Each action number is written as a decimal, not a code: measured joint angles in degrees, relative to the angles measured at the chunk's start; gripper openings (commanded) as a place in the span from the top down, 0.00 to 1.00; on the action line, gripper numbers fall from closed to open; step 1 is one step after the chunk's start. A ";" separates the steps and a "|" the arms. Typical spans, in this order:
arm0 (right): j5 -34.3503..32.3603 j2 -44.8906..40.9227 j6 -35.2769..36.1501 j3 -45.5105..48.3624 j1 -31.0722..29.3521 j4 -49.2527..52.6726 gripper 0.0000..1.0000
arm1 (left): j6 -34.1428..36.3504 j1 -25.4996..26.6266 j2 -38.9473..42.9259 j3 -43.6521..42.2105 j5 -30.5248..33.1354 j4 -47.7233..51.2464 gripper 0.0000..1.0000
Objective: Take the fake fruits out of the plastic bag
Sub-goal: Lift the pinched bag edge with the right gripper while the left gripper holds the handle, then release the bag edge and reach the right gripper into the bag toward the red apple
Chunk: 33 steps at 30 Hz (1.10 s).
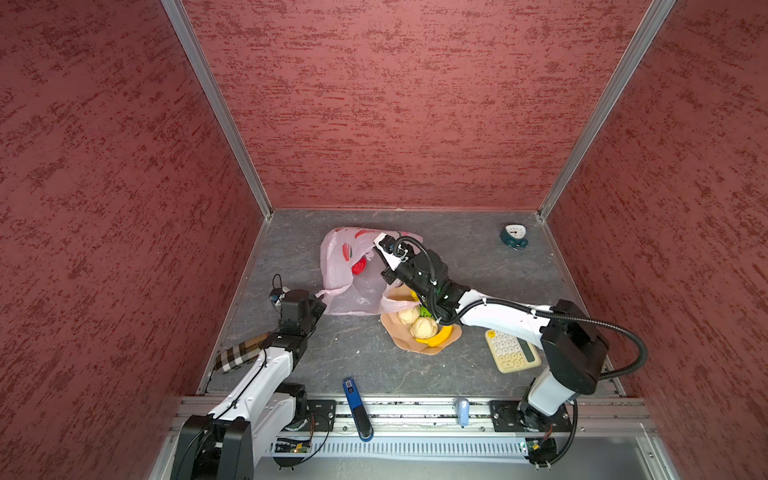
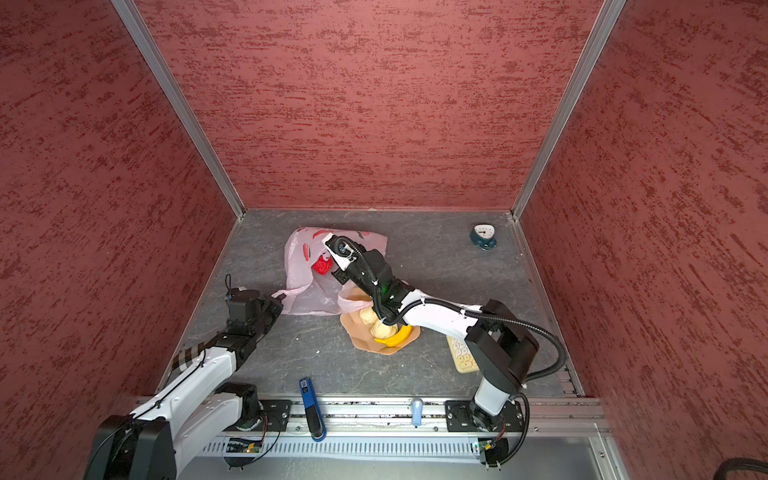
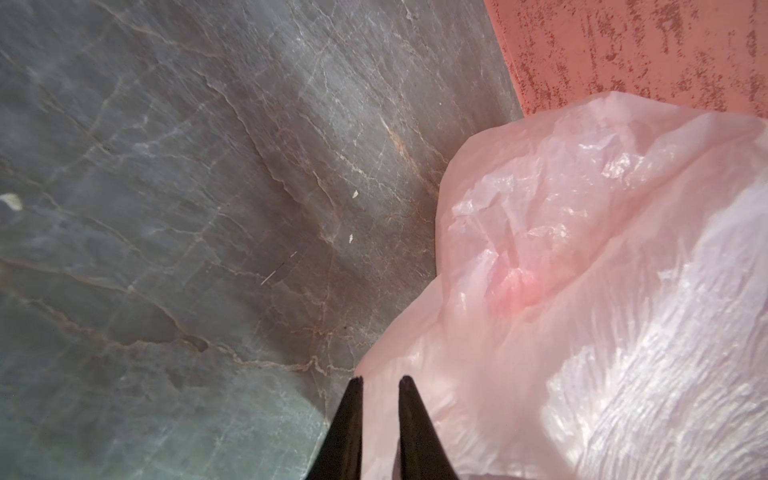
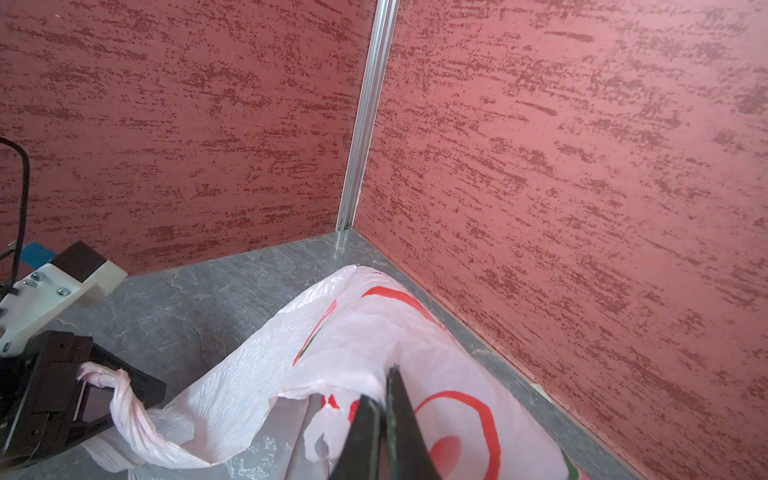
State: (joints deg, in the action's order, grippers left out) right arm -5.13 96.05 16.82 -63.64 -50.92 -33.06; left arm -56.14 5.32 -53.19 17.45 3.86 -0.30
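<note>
Thin, crinkly pale-pink plastic bag (image 1: 336, 274) with red prints lies mid-tabletop (image 1: 457, 257), mouth held open, red fruit (image 1: 359, 266) inside. Left gripper (image 3: 381, 380) pinches its twisted loop handle (image 4: 120, 399) — right gripper (image 4: 380, 392) is clamped on the upper rim. Other fruits (image 1: 424, 328) sit in the peach bowl (image 1: 399, 340) alongside.

Right gripper (image 4: 380, 384) jaws closed, pinching bag (image 4: 353, 332) film, rim held up. Left gripper (image 4: 106, 397) clamps twisted handle (image 4: 124, 411). Grey floor (image 4: 187, 299).
</note>
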 measured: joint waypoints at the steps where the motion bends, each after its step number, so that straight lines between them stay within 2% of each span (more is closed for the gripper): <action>1: 0.00 -0.09 0.37 -0.07 -0.11 -0.44 0.94 | -0.15 0.11 0.31 0.00 0.11 -0.28 0.82; 8: -0.31 -1.46 2.78 0.48 -1.97 -3.82 0.93 | -2.40 1.03 4.76 -3.52 1.77 -2.75 0.82; 11: -0.81 -0.20 2.58 0.28 -2.12 -3.56 0.90 | -3.08 1.03 4.09 -5.22 2.23 -2.80 0.82; 16: -2.64 3.41 0.76 -0.66 -1.60 -1.40 0.74 | -3.48 1.07 3.32 -5.46 2.25 -3.21 0.82; 23: -5.46 4.83 -3.32 -3.89 -0.33 7.10 0.39 | -3.58 1.09 4.68 -5.46 2.23 -3.54 0.82; 26: -6.82 4.68 -4.52 -5.99 -0.15 10.99 0.32 | -3.61 1.14 5.90 -5.49 2.21 -3.43 0.82; 33: -9.55 0.81 -8.09 -6.45 -0.09 21.20 0.25 | -3.61 1.16 10.62 -5.51 2.16 -1.57 0.83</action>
State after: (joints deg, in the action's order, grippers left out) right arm -14.68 96.86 8.73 -70.08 -51.00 -11.86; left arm -59.75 6.48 -42.57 11.94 6.02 -1.87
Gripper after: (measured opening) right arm 0.743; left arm 0.175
